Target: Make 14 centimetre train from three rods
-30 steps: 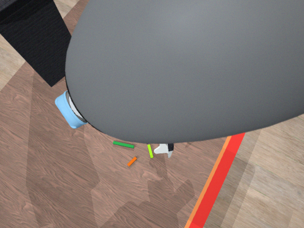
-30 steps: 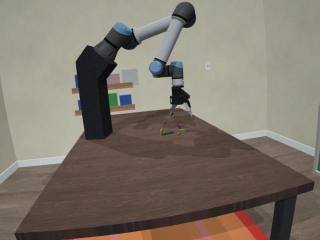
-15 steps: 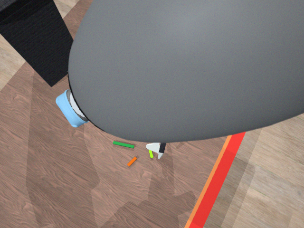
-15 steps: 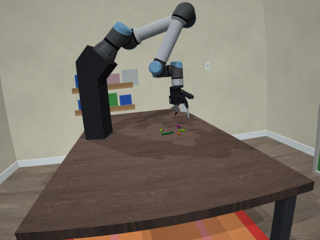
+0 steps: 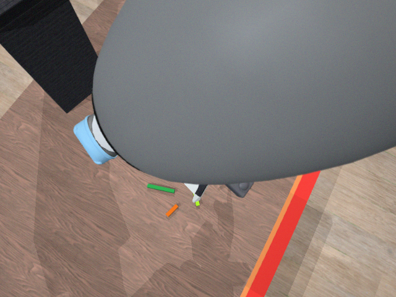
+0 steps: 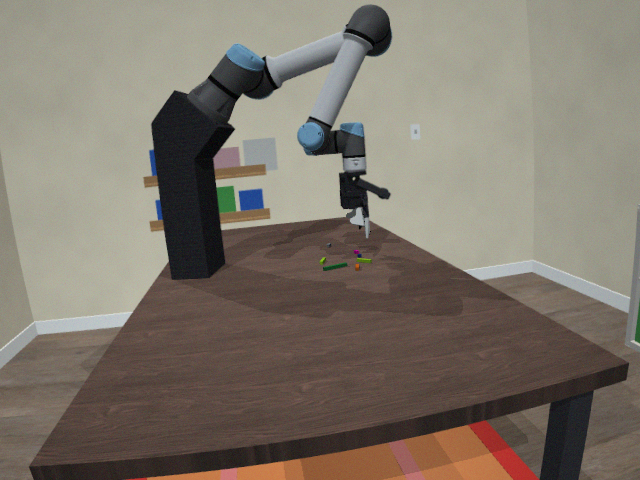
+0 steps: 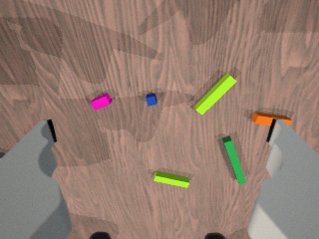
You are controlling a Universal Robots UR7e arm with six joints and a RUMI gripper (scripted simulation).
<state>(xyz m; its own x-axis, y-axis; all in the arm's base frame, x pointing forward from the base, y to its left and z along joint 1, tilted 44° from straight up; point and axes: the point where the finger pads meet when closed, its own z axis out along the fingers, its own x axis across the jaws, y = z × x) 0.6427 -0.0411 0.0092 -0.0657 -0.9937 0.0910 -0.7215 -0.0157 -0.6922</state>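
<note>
Gripper (image 5: 198,193) (image 6: 363,231) (image 7: 160,120): fingers spread wide, raised above the table (image 6: 330,351), holding nothing.
Magenta rod (image 6: 356,252) (image 7: 101,102), blue rod (image 6: 359,255) (image 7: 151,100): below gripper, apart.
Lime rods (image 5: 197,203) (image 6: 364,260) (image 7: 215,94): two, below gripper, apart.
Green rod (image 5: 161,188) (image 6: 334,266) (image 7: 234,160), orange rod (image 5: 172,210) (image 6: 357,267) (image 7: 259,119): below gripper, near one fingertip in wrist view.
Train: unformed.

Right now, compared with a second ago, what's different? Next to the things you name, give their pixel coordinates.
The pincer (image 5: 195,198) (image 6: 363,231) (image 7: 160,120) has turned and shifted left in the top view, now covering most of a lime rod (image 5: 197,203) (image 6: 364,260) (image 7: 215,94). Nothing was visibly gripped or released. The green rod (image 5: 161,188) (image 6: 334,266) (image 7: 234,161) and orange rod (image 5: 172,210) (image 6: 357,267) (image 7: 263,119) stayed put.
</note>
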